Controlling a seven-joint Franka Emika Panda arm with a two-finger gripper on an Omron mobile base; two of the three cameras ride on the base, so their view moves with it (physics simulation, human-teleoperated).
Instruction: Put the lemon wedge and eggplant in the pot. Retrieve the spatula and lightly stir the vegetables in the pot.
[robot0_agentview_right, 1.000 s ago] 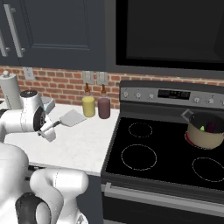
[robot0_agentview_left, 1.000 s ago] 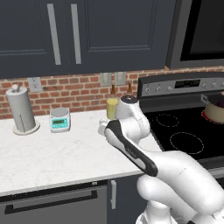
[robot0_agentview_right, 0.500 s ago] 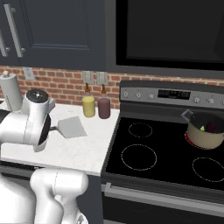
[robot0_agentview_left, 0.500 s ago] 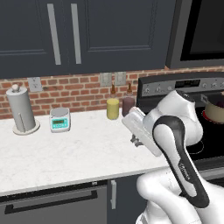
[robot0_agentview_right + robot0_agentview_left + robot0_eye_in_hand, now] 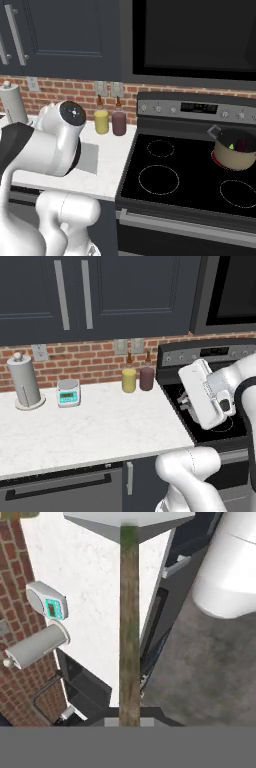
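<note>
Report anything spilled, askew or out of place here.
Nothing stands out. The pot sits upright on the stove's back right burner with the vegetables inside, the two bottles stand upright by the wall, and the spatula is in the gripper.

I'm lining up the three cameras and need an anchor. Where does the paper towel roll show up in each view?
Left base view: the paper towel roll stands upright at far left on the counter, left of the kitchen scale.
Right base view: at the far left edge, above the arm.
Hand view: lower left, lying sideways in the rolled picture, below the scale.
Shared landmark: the brick backsplash right behind it.
</note>
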